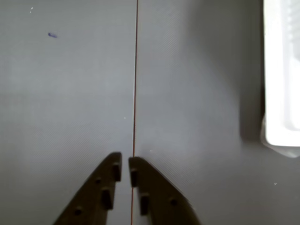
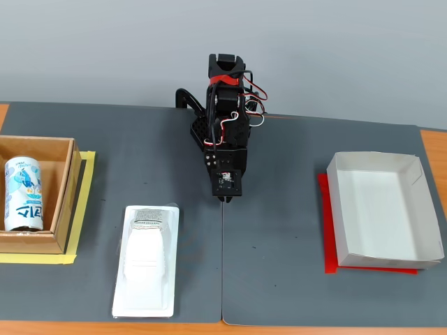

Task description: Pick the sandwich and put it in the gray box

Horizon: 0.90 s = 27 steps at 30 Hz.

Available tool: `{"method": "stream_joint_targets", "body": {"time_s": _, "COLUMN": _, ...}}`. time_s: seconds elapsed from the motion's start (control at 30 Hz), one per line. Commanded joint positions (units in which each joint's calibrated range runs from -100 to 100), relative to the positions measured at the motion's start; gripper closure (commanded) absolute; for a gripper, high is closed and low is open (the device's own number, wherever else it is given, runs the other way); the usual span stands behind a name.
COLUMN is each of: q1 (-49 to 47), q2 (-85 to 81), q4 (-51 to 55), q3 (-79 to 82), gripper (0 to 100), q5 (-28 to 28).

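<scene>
The sandwich (image 2: 147,258), a long flat white plastic packet with a grey label at its far end, lies on the dark mat left of centre in the fixed view. Its edge shows at the right border of the wrist view (image 1: 281,93). The gray box (image 2: 334,209), a shallow pale paper tray, sits empty on the right on a red sheet. My gripper (image 2: 225,199) hangs above the mat's middle seam, between the two, pointing down. In the wrist view the gripper (image 1: 125,161) has its jaws almost touching and holds nothing.
A brown cardboard box (image 2: 64,202) on yellow tape stands at the left and holds a white-and-blue drink can (image 2: 23,194). A thin seam (image 1: 135,70) between two dark mats runs under the gripper. The table's wooden edge (image 2: 279,329) shows at the front.
</scene>
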Motion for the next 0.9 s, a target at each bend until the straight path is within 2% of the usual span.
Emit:
{"method": "stream_joint_targets", "body": {"time_s": 0.0, "q1": -0.08, "q2": -0.17, "q4": -0.46, "q3": -0.4, "gripper": 98, "q5": 0.09}}
{"method": "stream_joint_targets", "body": {"time_s": 0.87, "q1": -0.01, "q2": -0.09, "q4": -0.46, "q3": -1.75, "gripper": 98, "q5": 0.2}}
